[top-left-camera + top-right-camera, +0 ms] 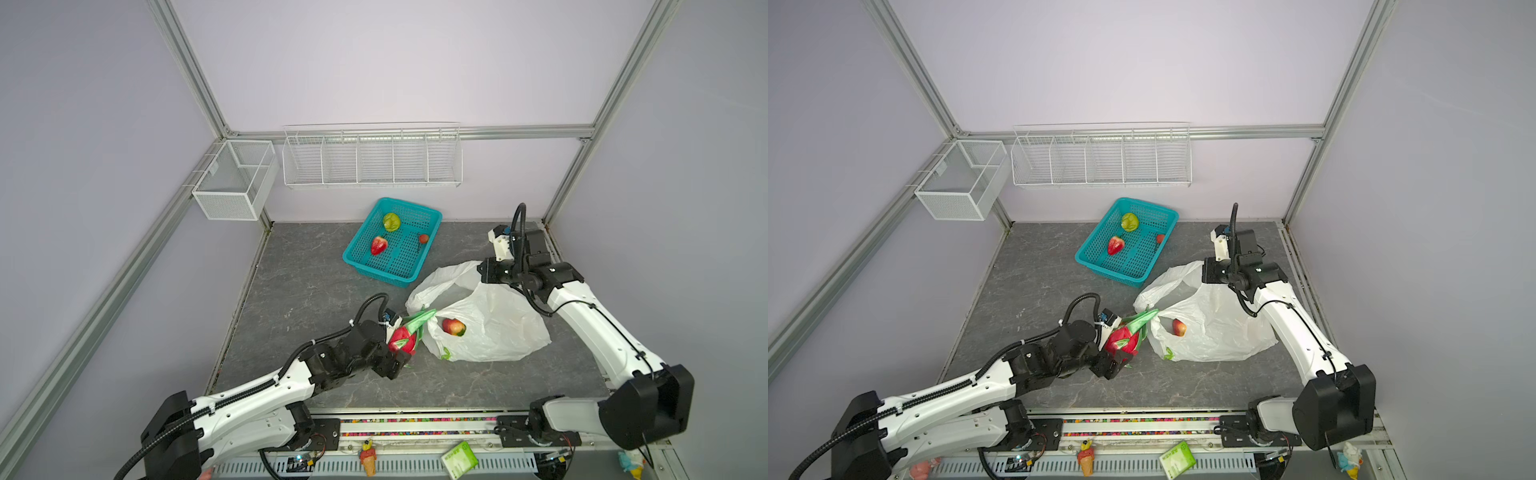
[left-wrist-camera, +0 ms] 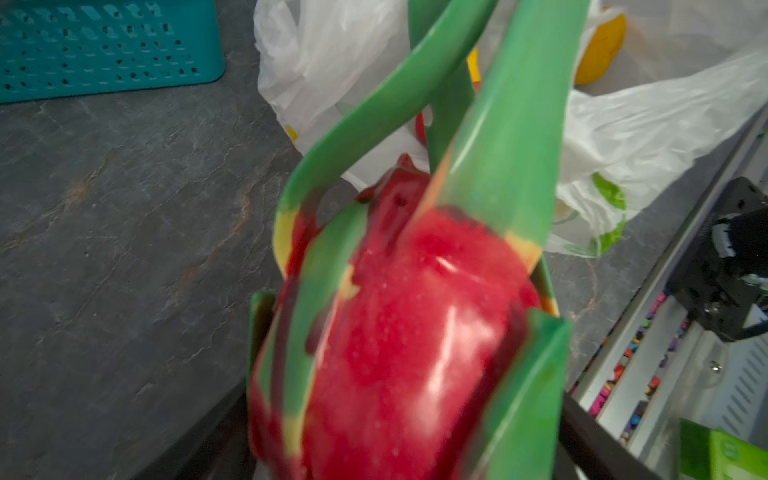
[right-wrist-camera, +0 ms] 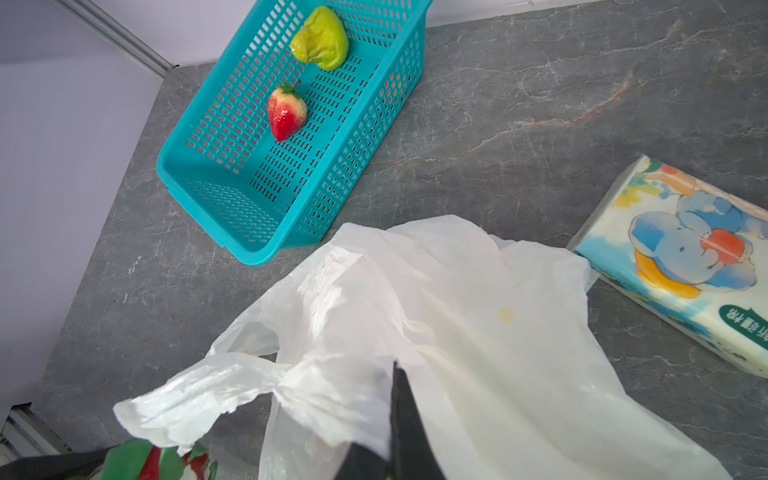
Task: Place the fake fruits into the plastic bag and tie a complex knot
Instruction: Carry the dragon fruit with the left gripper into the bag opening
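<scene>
At the front rail, the top views show an ice-cream cone figurine point(image 1: 368, 457) and a green packet point(image 1: 459, 459). Past them, the left end effector point(image 1: 398, 345) stands wide around the dragon fruit point(image 1: 404, 337), grasping it. The fruit's green tips are at the mouth of the plastic bag point(image 1: 498, 332), which lies on the bench point(image 1: 311, 291). The blurred fruit fills the left wrist view. That view alone shows a yellow-orange fruit point(image 2: 602, 50) in the bag; the top views show a red-yellow fruit point(image 1: 454, 327) there. Whether these are one fruit I cannot tell. The right end effector point(image 1: 484, 271) is clenched on the bag's far rim. Only the right wrist view shows a cartoon-printed tissue packet point(image 3: 681, 257) beside the bag. Farther back, the teal basket point(image 1: 432, 217) holds a green fruit point(image 1: 391, 221), a strawberry point(image 1: 378, 245) and a small red fruit point(image 1: 423, 238). The right wrist view shows that last one only through the basket wall.
</scene>
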Robot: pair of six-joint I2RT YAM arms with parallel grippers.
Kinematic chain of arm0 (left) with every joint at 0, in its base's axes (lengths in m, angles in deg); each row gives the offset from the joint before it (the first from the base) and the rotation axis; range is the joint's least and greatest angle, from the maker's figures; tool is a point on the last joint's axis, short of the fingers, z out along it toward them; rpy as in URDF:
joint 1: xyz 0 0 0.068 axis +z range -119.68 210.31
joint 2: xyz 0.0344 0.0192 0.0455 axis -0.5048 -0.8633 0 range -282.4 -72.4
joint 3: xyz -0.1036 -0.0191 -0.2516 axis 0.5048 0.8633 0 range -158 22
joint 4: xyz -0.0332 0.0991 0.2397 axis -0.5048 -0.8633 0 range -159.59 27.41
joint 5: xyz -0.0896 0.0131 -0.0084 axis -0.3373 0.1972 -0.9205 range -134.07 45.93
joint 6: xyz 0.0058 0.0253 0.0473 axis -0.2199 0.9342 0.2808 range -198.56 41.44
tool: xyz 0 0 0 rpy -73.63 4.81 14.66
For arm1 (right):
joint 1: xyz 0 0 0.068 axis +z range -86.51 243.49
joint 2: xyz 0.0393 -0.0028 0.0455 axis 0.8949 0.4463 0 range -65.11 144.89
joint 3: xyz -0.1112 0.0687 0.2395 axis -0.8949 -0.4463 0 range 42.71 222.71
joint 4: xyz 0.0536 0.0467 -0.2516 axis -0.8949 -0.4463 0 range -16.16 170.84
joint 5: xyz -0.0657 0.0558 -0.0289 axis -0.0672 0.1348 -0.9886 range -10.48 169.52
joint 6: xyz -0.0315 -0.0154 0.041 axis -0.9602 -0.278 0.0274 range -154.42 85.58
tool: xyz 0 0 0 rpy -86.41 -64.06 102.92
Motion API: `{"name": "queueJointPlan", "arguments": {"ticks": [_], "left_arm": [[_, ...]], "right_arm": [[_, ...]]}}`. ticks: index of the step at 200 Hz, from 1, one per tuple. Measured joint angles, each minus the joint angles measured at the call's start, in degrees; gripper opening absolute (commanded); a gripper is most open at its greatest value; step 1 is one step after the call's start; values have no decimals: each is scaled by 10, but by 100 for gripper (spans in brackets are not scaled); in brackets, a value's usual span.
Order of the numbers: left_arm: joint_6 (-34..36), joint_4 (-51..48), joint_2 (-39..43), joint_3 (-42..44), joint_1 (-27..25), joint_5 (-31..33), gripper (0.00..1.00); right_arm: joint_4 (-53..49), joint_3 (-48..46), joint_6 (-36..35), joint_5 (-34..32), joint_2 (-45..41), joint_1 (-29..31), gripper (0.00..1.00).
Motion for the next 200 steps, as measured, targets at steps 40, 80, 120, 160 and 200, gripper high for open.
{"name": "queueJointPlan", "arguments": {"ticks": [40, 80, 120, 160, 200], "left_arm": [[9, -4, -44, -16, 0, 21, 35], [47, -15, -85, -53, 1, 23, 35], [75, -21, -128, -95, 3, 23, 34], [82, -21, -169, -153, 22, 23, 33], [98, -1, -217, -217, 28, 20, 33]], "right_arm": [[-21, 0, -11, 5, 0, 3, 7], [-28, 0, -13, 6, 0, 13, 7], [-31, 7, -18, 9, 0, 19, 7], [-43, 10, -40, 27, 0, 41, 7], [-68, 13, -70, 45, 0, 58, 7]]}}
